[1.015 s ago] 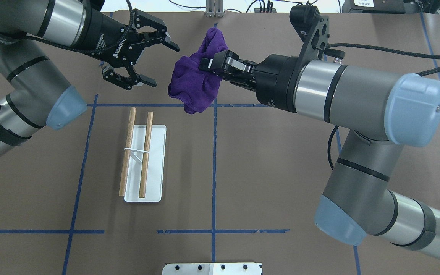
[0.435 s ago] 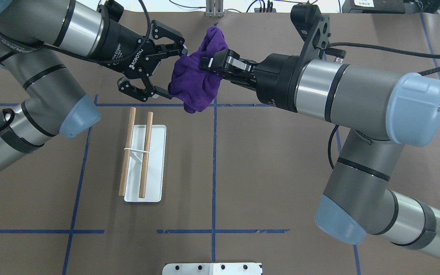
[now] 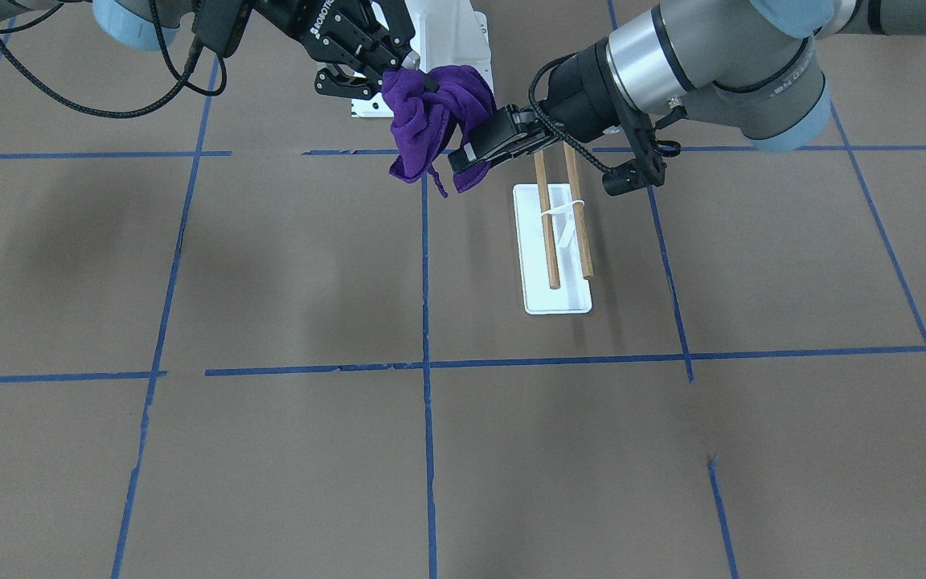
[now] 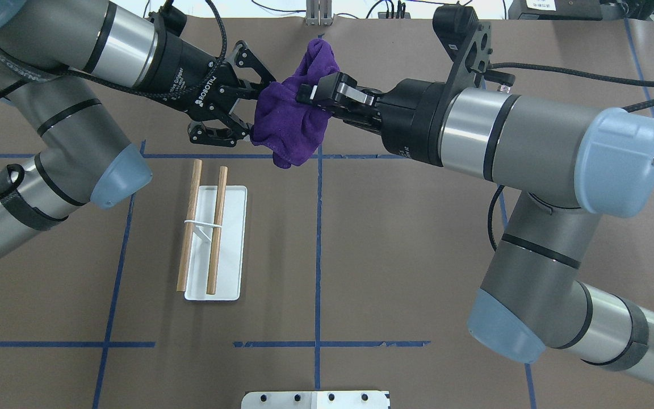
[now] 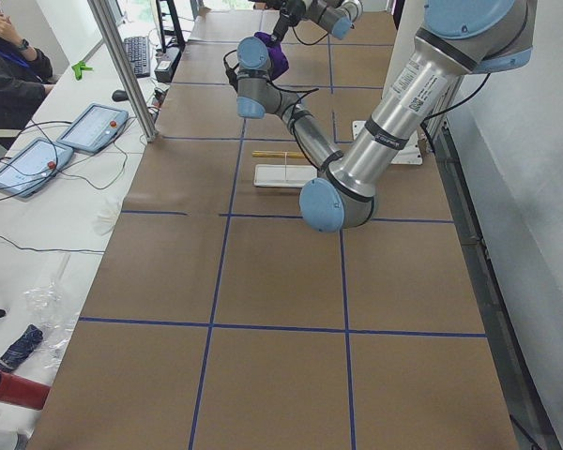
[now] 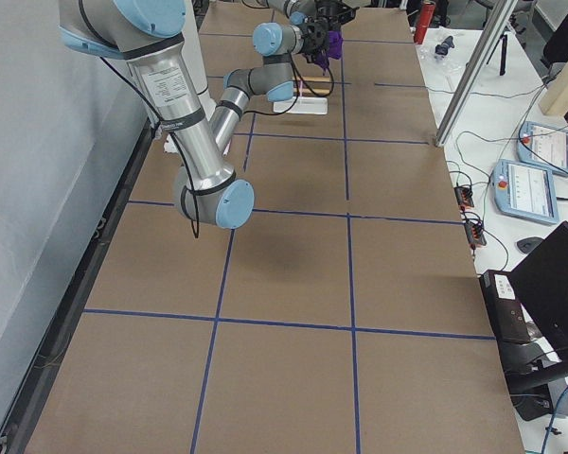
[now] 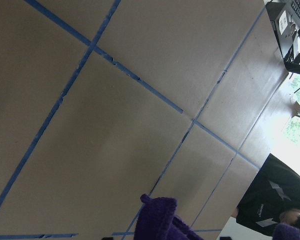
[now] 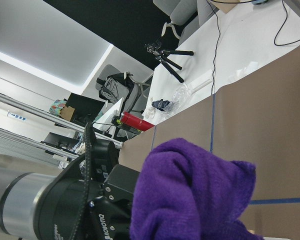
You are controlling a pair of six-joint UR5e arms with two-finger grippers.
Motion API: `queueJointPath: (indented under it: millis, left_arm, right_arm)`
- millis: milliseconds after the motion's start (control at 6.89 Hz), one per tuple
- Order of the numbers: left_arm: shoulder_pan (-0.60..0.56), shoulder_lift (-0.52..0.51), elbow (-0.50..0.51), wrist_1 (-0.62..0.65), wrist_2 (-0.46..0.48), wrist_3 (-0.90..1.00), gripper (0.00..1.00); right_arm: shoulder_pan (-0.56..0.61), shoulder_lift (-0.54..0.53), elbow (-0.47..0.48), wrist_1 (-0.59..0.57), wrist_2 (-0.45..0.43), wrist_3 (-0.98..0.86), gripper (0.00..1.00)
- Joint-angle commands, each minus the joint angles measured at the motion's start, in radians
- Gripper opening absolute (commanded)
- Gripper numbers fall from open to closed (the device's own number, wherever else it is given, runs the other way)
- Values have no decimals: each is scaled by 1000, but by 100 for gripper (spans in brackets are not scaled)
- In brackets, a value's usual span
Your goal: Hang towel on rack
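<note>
The task is partway in, with nothing on the rack yet. The towel (image 4: 287, 122) is off the table (image 4: 395, 255) altogether, bunched into a purple wad in the upper middle of the overhead view. The right gripper (image 4: 310, 94) is clenched on its upper right side, so the pick-up part looks done. The left gripper (image 4: 254, 109) reaches in from the upper left of that view and meets the wad's left edge. Its jaws stand on either side of the cloth, but the tips are buried behind the folds, so I cannot tell whether they grip it or merely bracket it (the front-facing view, where this gripper sits to the right of the wad over a hanging flap, does not settle it either). I read this as a second grasp, meant to let the two arms pull the cloth out flat. The rack (image 4: 231, 250) stands left of centre in the lower half of the overhead view, well apart from the towel. Its two wooden dowels (image 4: 220, 199) lie parallel, with no cloth touching them. What is left, as I judge it, is to secure the second hold, spread the wad to something like dowel length, carry it over the rack, lower it across a dowel and let go. A towel draped while crumpled could slide off.
</note>
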Motion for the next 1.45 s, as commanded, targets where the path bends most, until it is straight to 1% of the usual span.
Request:
queueJointPath:
  millis: [0, 290, 435, 580, 870, 1160, 1305]
  left_arm:
    - [-3, 1, 0, 1, -2, -2, 0]
    - [-9, 3, 0, 1, -2, -5, 0]
    - [-15, 3, -2, 1, -2, -5, 0]
    - [-15, 3, -2, 1, -4, -7, 0]
    - [-20, 4, -4, 2, -25, -8, 0]
    - [-29, 6, -2, 2, -25, -8, 0]
    - [-44, 7, -4, 8, -33, -7, 0]
  right_arm:
    - [1, -2, 0, 0, 2, 0, 0]
    - [1, -2, 0, 0, 2, 0, 0]
    - [1, -2, 0, 18, 0, 7, 16]
    - [1, -2, 2, 28, -3, 18, 99]
    - [1, -2, 3, 29, -2, 50, 100]
    - [6, -8, 6, 29, 0, 49, 100]
    - [10, -36, 32, 31, 2, 49, 100]
